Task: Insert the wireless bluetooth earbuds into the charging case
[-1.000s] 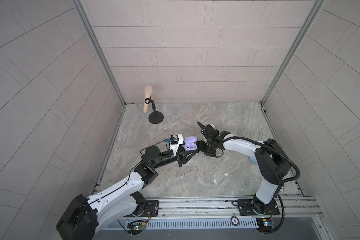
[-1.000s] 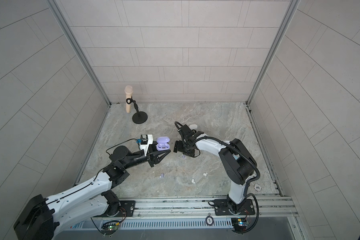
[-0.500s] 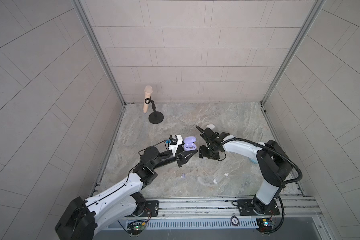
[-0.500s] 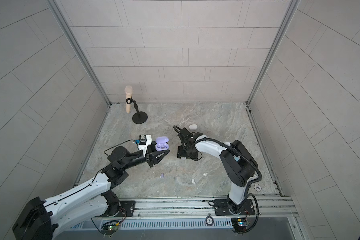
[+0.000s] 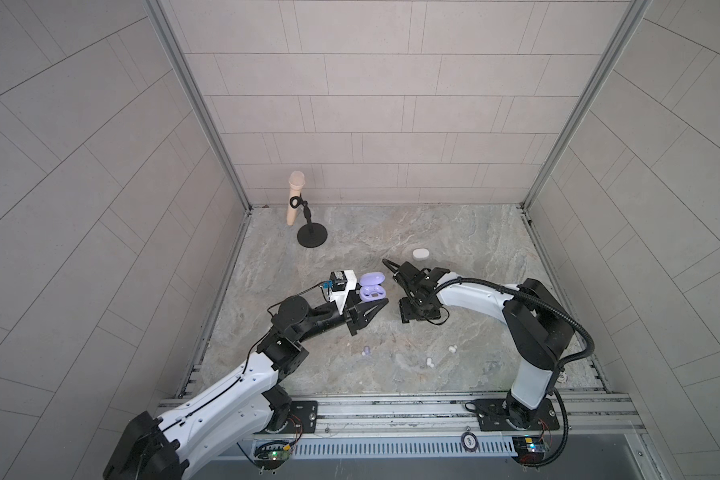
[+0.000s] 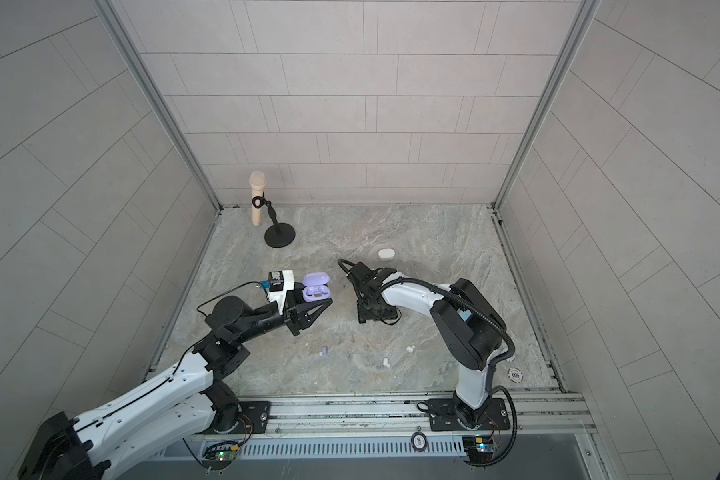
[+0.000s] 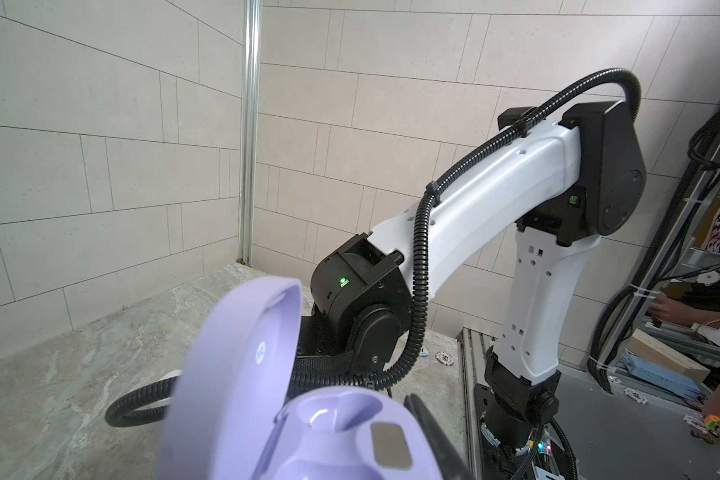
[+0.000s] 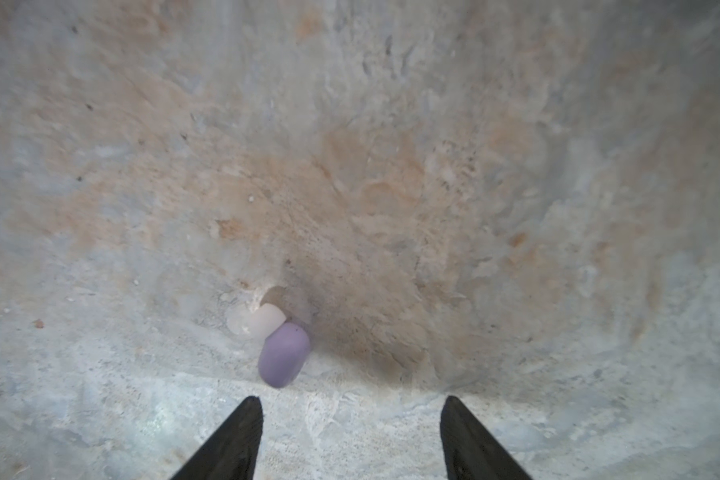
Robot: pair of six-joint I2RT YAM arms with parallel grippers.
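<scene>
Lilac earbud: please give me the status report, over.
Left gripper holding open lilac case. Right gripper open, lilac earbud lies ahead of its tips, not gripped. Nothing in the way.

The lilac case (image 5: 371, 286) was held in the left gripper above the surface (image 5: 454, 232). Its lid (image 7: 233, 353) was tipped up and open. In the left wrist view, one hollow (image 7: 337, 419) in it was empty. A lilac earbud (image 8: 283, 353) with a pale tip lay on its side on the surface. A second lilac earbud (image 5: 366, 352) lay alone nearer the front. A white earbud (image 5: 430, 363) and its white twin (image 5: 453, 348) lay near each other, not touching. A white case (image 5: 420, 254) sat shut farther back.
</scene>
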